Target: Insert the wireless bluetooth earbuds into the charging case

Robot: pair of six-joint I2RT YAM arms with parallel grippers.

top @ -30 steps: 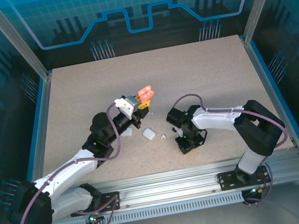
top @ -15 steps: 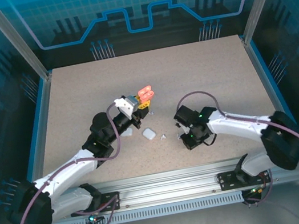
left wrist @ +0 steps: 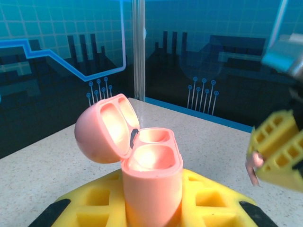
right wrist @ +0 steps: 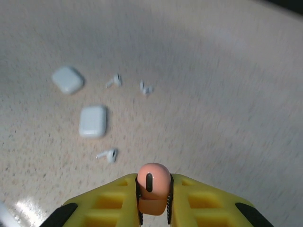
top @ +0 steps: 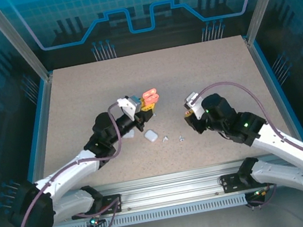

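Centrally pinched in right gripper (right wrist: 152, 201): pink earbud (right wrist: 152, 182); left gripper (left wrist: 151, 210) holds pink case (left wrist: 150, 163).

Just left of the desk (top: 77, 91) centre: left tool (left wrist: 151, 189) closed on a charging case (left wrist: 151, 161), standing upright, lid hinged over to its left. To the right, apart from it: right tool (right wrist: 152, 198) pinching one earbud (right wrist: 150, 179). On the desk between the two, nearer the front edge: first spare case (right wrist: 67, 79) with two loose earbuds (right wrist: 113, 81) in a row at its right; second spare case (right wrist: 93, 121) just beside the first, third loose earbud (right wrist: 108, 154) next to it.
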